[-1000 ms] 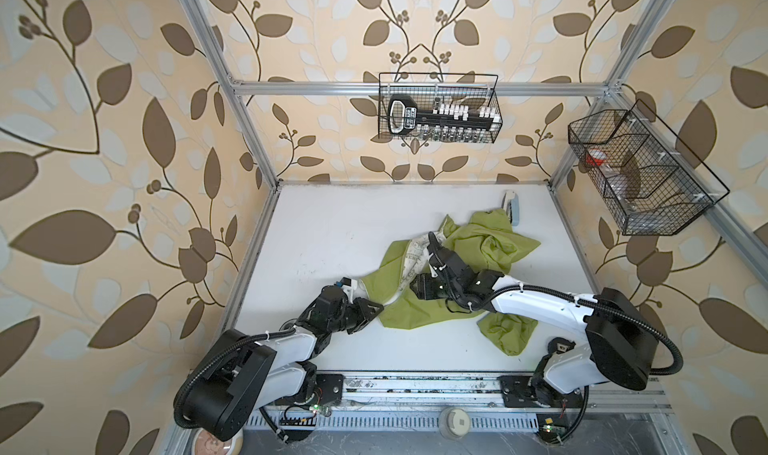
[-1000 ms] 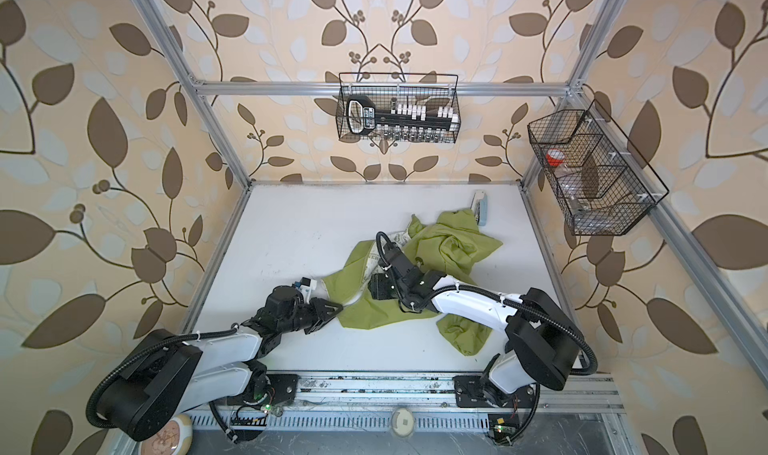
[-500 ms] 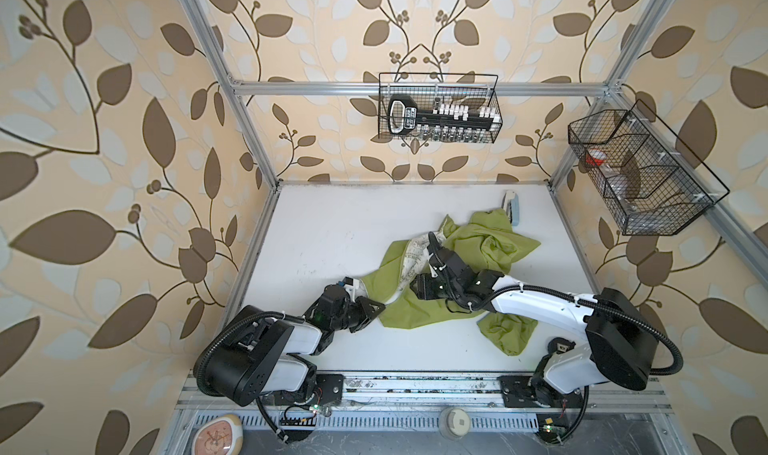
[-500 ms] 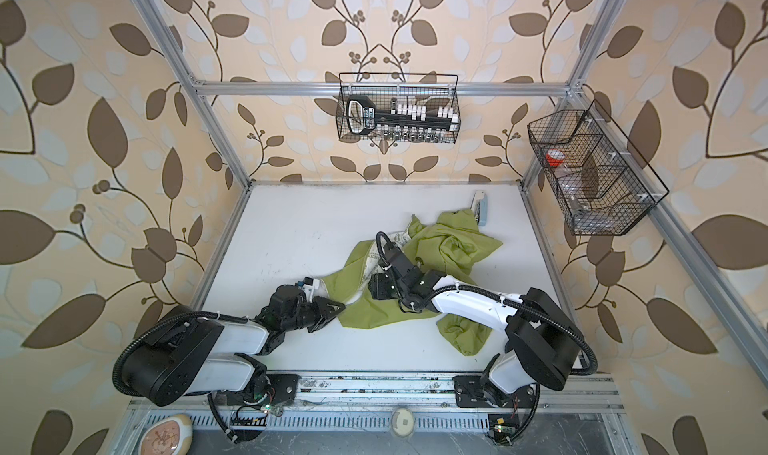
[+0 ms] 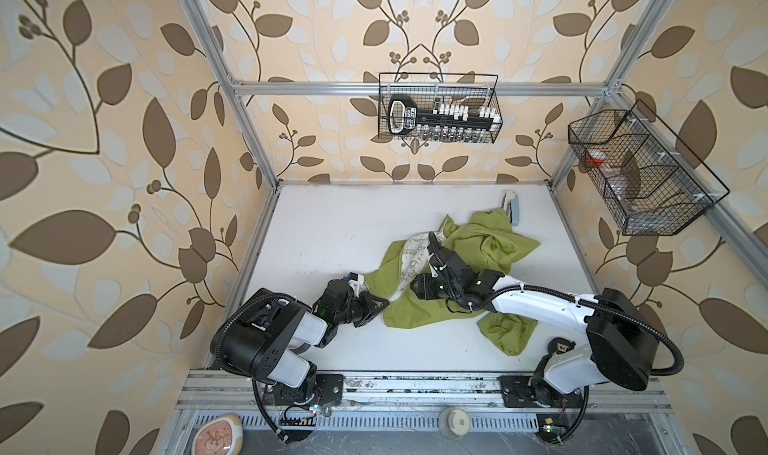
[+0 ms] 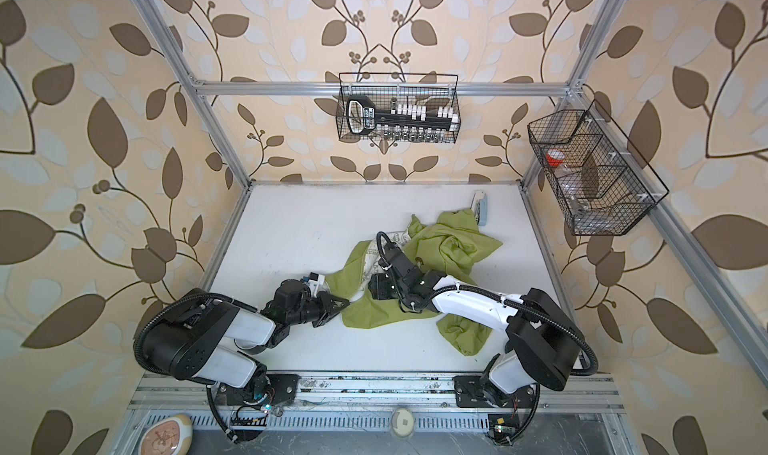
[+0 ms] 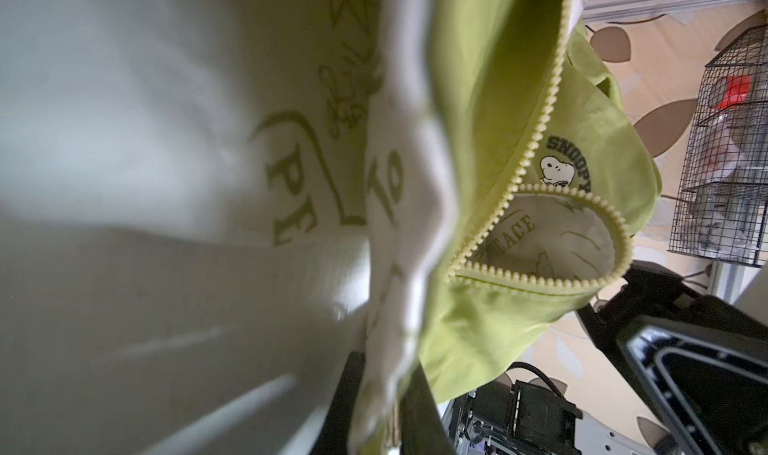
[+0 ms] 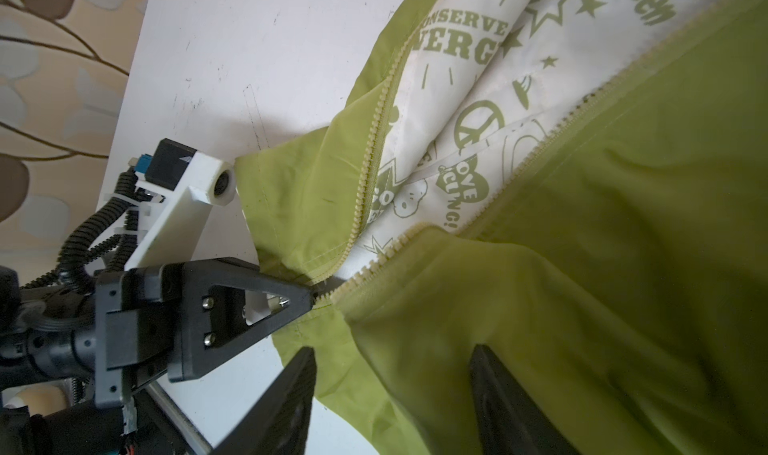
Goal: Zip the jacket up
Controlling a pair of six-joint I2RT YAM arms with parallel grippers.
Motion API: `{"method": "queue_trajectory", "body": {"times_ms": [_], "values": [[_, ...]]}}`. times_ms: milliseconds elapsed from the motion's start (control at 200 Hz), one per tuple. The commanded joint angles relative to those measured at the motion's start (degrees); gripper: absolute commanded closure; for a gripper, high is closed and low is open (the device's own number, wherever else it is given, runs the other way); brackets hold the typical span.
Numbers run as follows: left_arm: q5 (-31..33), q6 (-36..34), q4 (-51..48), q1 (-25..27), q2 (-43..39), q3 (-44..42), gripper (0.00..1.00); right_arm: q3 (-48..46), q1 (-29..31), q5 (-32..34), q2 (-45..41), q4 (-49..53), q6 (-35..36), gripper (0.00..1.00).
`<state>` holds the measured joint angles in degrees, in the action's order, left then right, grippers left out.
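While the left gripper [image 8: 312,300] clamped the near-left hem of the jacket [image 5: 486,241] beside the open zipper [image 8: 368,170], the right gripper [image 8: 394,349] stood spread over its green cloth, right of centre on the table [image 5: 332,224].

Leaf wallpaper [image 5: 104,162], wht tabletop [image 5: 332,224], alu frame [image 5: 311,86]

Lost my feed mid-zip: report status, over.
Left gripper: jaws shut on jacket hem at zipper base. Right gripper: jaws apart over jacket. Zipper open, lining showing. Right arm across jacket.
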<state>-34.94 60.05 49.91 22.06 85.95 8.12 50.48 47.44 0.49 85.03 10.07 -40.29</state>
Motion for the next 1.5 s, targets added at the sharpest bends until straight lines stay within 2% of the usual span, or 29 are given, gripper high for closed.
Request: {"method": "queue_trajectory", "body": {"times_ms": [0, 145, 235, 430, 640, 865, 1030, 1494], "values": [[-3.3, 0.9, 8.3, -0.2, -0.3, 0.3, 1.0, 0.4, -0.2, -2.4, -2.4, -1.1, 1.7, 0.39], [-5.2, 0.8, 7.6, -0.2, -3.1, 1.1, 1.0, 1.5, -0.2, -6.3, -1.8, -2.7, 2.3, 0.42], [-6.9, 0.1, 5.1, -0.2, -7.7, 2.6, 1.0, 1.9, -0.5, -7.9, -1.1, -3.0, 1.8, 0.44], [-11.6, -2.5, -3.7, -0.2, -13.4, 8.0, 1.0, -4.1, -5.4, -18.2, -2.4, -14.1, -5.6, 0.47], [-16.0, -2.4, -5.4, -0.3, -12.8, 12.6, 1.0, -7.5, -9.2, -22.8, -5.8, -20.9, -11.1, 0.53], [-19.1, -1.0, -4.1, -0.2, -11.0, 15.1, 1.0, -11.2, -11.8, -29.0, -6.0, -32.1, -17.9, 0.68], [-19.4, -0.4, -3.6, -0.2, -10.7, 15.6, 1.0, -12.1, -11.4, -30.9, -4.6, -37.7, -21.7, 0.78], [-19.8, 0.9, -2.4, -0.2, -11.7, 15.7, 1.0, -16.1, -10.8, -32.0, 0.2, -47.6, -28.1, 0.78]]}}
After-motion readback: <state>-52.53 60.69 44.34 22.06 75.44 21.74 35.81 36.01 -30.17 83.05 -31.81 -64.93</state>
